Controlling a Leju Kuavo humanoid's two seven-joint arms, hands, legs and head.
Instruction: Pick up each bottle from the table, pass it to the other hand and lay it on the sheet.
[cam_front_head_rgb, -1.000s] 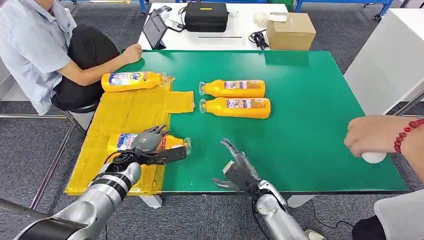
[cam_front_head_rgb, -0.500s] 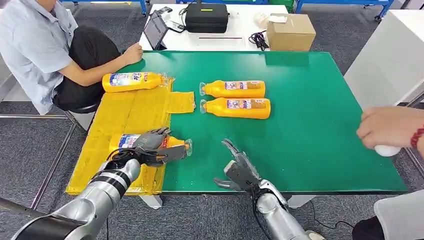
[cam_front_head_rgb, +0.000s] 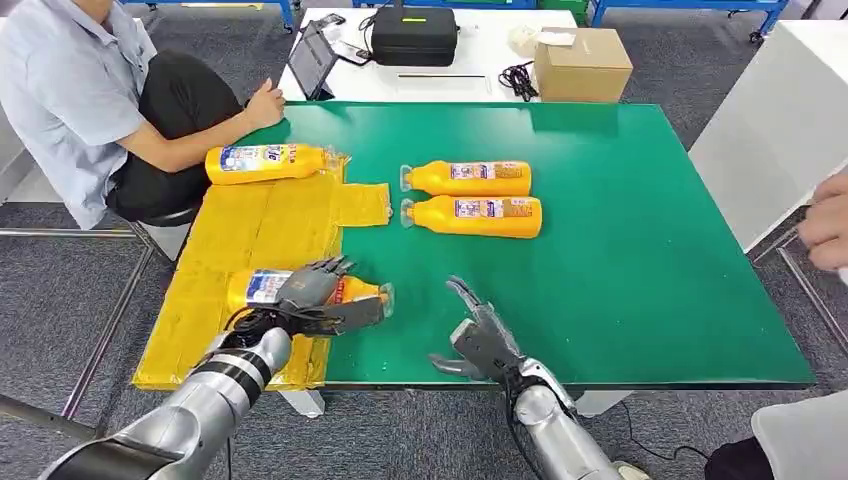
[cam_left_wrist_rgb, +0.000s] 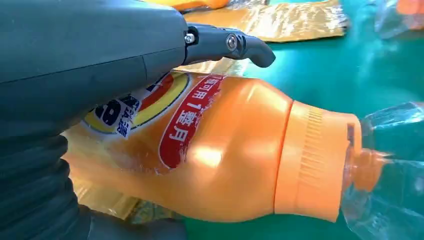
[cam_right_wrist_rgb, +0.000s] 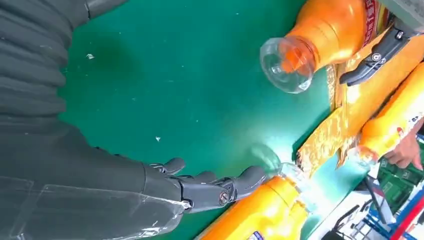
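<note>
At the sheet's (cam_front_head_rgb: 255, 225) near edge, left hand (cam_front_head_rgb: 312, 296) grips a bottle (cam_front_head_rgb: 268, 287) being laid down; release comes next, while right hand (cam_front_head_rgb: 478, 338) waits, fingers spread and empty.

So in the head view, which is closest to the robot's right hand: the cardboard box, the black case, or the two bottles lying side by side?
From the right hand:
1. Two bottles side by side, mid-table, just beyond it.
2. Black case and cardboard box, both on the white table behind; too close to call.
</note>
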